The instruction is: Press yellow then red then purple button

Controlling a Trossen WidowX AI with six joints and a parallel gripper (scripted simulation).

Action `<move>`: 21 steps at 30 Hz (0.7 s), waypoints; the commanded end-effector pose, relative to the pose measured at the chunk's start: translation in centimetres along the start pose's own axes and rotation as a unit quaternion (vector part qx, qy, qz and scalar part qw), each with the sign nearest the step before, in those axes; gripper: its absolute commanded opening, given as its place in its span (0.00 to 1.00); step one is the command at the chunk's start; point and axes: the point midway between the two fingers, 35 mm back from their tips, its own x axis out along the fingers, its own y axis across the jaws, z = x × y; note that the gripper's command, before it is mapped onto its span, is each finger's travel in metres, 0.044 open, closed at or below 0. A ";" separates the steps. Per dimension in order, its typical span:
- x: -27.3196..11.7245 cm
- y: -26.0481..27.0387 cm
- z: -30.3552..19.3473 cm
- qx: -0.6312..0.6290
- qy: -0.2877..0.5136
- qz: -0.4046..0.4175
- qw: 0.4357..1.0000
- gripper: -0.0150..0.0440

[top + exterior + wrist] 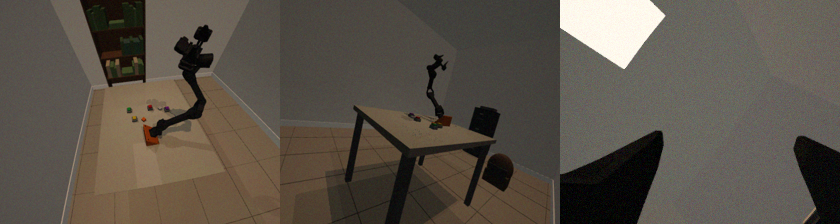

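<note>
The yellow button (pixel 134 117) (pixel 439 124) stands nearest the arm's base, to the left in the top view. The red button (pixel 150 106) (pixel 417 117) is farther out, and the purple button (pixel 167 108) (pixel 411 113) is to its right in the top view. All three sit on dark housings, and nothing touches them. My gripper (pixel 445 59) (pixel 731 141) is open and empty, raised high above the table and far from every button. The wrist view shows no button.
A green button (pixel 129 108) (pixel 433 123) stands beyond the yellow one. An orange block (pixel 143 119) lies right of the yellow button, and a pale block (pixel 159 108) between red and purple. The arm's orange base plate (pixel 152 141) (pixel 447 121) is on the table (pixel 117 168) (pixel 459 137).
</note>
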 end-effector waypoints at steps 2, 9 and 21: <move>0.0 -0.2 3.0 0.016 -0.036 0.011 0.999 0.93; -1.5 -3.7 15.5 0.070 -0.209 0.022 0.975 0.93; -11.8 -18.0 32.0 0.124 -0.517 -0.141 0.835 0.93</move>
